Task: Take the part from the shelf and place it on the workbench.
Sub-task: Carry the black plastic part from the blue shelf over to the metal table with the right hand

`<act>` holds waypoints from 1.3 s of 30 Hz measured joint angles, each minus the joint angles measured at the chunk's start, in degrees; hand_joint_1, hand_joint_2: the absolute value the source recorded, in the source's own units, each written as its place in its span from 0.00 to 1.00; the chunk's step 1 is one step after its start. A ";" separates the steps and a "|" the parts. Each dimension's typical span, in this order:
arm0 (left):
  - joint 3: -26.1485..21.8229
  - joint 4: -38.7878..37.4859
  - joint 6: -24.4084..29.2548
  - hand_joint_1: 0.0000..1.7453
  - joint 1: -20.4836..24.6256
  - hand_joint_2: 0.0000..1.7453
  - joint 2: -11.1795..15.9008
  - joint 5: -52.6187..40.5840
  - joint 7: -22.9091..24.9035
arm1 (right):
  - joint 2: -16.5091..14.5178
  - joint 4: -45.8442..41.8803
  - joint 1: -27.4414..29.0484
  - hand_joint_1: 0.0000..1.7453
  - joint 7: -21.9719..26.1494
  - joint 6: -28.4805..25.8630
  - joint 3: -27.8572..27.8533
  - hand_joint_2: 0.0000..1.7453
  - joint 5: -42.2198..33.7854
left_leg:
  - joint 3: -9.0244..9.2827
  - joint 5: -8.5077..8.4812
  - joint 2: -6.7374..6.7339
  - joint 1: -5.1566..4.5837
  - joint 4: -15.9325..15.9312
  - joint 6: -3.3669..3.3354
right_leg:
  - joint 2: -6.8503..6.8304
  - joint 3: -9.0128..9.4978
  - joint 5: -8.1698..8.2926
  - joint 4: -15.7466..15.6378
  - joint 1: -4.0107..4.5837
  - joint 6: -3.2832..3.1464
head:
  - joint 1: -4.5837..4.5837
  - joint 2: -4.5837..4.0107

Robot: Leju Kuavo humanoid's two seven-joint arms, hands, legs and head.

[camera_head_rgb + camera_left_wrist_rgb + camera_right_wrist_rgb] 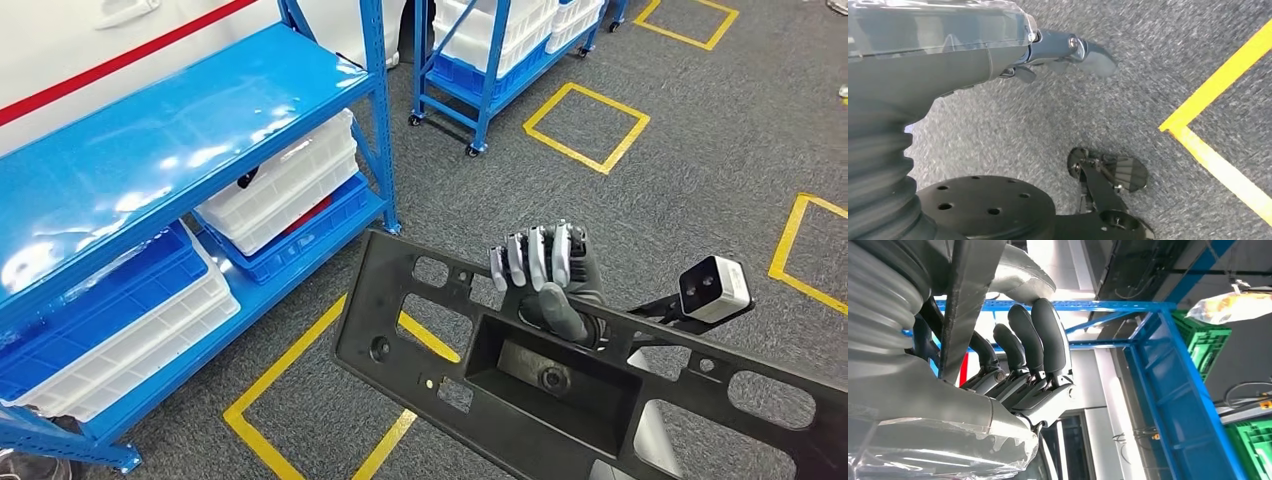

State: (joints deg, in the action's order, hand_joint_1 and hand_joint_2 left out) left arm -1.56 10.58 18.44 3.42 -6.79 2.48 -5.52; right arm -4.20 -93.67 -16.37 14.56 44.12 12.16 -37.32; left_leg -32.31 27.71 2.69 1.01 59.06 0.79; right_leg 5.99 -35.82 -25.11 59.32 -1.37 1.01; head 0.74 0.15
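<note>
- Head view: the right robot hand grasps the part, a long black panel across the lower right of the frame, fingers over its top edge, thumb on its face.
- One-point hold on a long panel; I judge it could pivot or slip if the robot turns sharply.
- The part's left end sits near the shelf at upper left; a swing could clip the post.
- Left wrist view: the left robot hand hangs over the carpet, fingers extended, holding nothing, so it gives no support.
- No counter in sight; the carry may be long.
</note>
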 joint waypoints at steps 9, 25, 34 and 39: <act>-0.03 0.01 0.07 0.00 -0.05 1.00 0.01 -0.01 -0.29 | 0.04 -0.49 0.32 0.88 0.79 -0.37 -1.90 1.00 0.30 | 0.14 -0.60 -5.10 -0.81 -0.77 -2.07 | -5.86 -5.75 -5.31 13.24 0.25 0.48 | -0.56 0.00; -0.19 0.00 0.29 0.00 -0.14 1.00 0.65 -0.16 0.10 | -0.23 0.37 -0.40 0.88 1.97 0.94 -2.96 1.00 -0.13 | -4.68 3.76 -2.85 -0.49 10.81 0.34 | -3.11 1.06 -0.10 -0.68 0.90 -2.39 | -0.45 0.00; -0.21 -0.01 0.41 0.00 0.03 1.00 1.00 -0.71 0.57 | -0.50 0.23 -0.50 0.88 2.11 0.82 -3.14 1.00 -0.01 | -0.25 -0.85 -1.11 0.01 -0.36 -1.68 | -2.85 -2.22 -2.20 3.96 0.61 0.44 | -0.75 0.00; -0.21 -0.01 0.31 0.00 0.00 1.00 1.21 -1.15 0.58 | -0.50 0.17 -0.13 0.88 2.09 0.70 -3.30 1.00 0.07 | -0.54 -0.89 -4.50 -0.55 -0.41 -2.09 | -5.75 -7.18 -6.57 15.49 0.54 0.85 | -0.95 0.00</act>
State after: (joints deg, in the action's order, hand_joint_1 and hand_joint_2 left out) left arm -1.77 10.58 18.75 3.42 -5.58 1.33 -4.94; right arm -4.70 -93.50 -16.50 16.65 44.83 8.86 -37.24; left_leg -32.84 26.82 -1.80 0.46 58.65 -1.30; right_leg 0.24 -43.00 -31.68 74.81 -0.84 1.86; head -0.21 0.15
